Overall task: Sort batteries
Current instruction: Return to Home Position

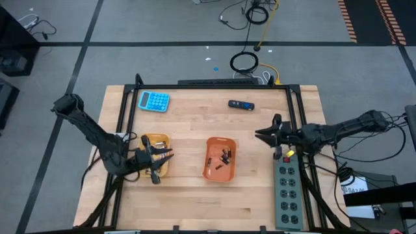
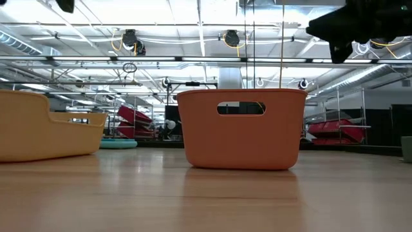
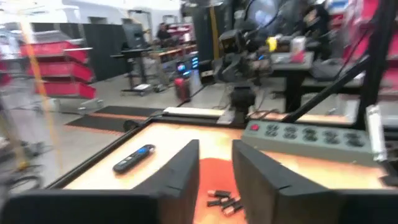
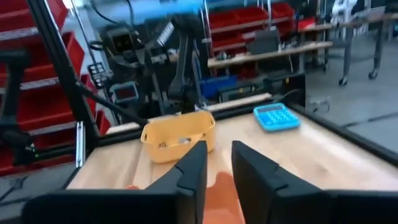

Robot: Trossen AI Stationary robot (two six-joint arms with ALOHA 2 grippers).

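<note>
Batteries lie in the orange bin between my left claw, over the yellow bin, and my right claw, both spread just a little, holding nothing.

Batteries in middle bin, second bin left

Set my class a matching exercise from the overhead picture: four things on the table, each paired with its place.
Things:
1 orange bin
2 yellow bin
3 blue calculator
4 power strip

Places:
A along the right edge of the table
B beneath the left gripper
C in the centre, holding batteries
D upper left of the tabletop

Pairs: 1-C, 2-B, 3-D, 4-A.
</note>
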